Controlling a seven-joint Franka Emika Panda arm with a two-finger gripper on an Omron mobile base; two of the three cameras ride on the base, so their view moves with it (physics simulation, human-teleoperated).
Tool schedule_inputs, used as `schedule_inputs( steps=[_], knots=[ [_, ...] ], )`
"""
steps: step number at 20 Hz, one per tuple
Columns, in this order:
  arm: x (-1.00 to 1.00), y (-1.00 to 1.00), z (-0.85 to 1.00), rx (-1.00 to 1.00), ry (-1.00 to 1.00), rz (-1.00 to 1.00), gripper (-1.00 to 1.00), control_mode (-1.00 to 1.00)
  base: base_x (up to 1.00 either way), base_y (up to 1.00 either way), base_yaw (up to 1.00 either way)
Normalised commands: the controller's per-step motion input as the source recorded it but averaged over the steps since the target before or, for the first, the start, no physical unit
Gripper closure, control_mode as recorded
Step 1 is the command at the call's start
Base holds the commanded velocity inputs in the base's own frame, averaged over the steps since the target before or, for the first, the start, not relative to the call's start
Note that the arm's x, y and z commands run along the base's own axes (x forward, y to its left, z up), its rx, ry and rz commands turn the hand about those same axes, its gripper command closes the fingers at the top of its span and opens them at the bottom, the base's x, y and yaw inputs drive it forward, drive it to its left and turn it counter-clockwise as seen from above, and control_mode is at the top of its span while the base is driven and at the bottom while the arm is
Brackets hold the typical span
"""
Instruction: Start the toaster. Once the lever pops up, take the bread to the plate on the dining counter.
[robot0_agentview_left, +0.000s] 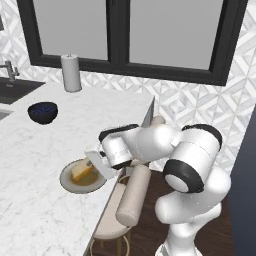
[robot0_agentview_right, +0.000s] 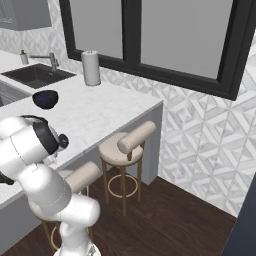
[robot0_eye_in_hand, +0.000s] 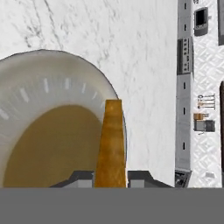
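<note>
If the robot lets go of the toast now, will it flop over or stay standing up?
It would probably tip flat: the bread stands on its thin edge between the fingers of the gripper. It looks stiff, not bendy, holding a straight shape. It is over the plate, so it would likely land there.

Golden-tan bread (robot0_eye_in_hand: 110, 144) stands on edge over the round grey plate (robot0_agentview_left: 67, 178), which sits near the overhanging edge of the white marble counter (robot0_agentview_left: 30, 150).
</note>
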Motion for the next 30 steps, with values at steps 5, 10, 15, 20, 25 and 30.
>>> schedule_inputs(
  steps=[5,10,15,20,25,30],
  knots=[
    [0.27,0.11,-0.08,0.00,-0.18,0.17,1.00,-1.00,0.00,0.00,0.00],
    [0.00,0.01,-0.36,-0.02,-0.11,0.23,1.00,-1.00,0.00,0.00,0.00],
    [-0.15,-0.04,-0.28,0.00,-0.07,0.23,-1.00,-1.00,0.00,0.00,0.00],
    [-0.15,-0.31,-0.03,0.00,-0.14,0.15,-1.00,-1.00,0.00,0.00,0.00],
    [-0.35,-0.63,0.00,0.00,-0.18,0.06,-1.00,-1.00,0.00,0.00,0.00],
    [-0.52,-0.69,0.07,0.00,-0.15,0.04,-1.00,-1.00,0.00,0.00,0.00]
  ],
)
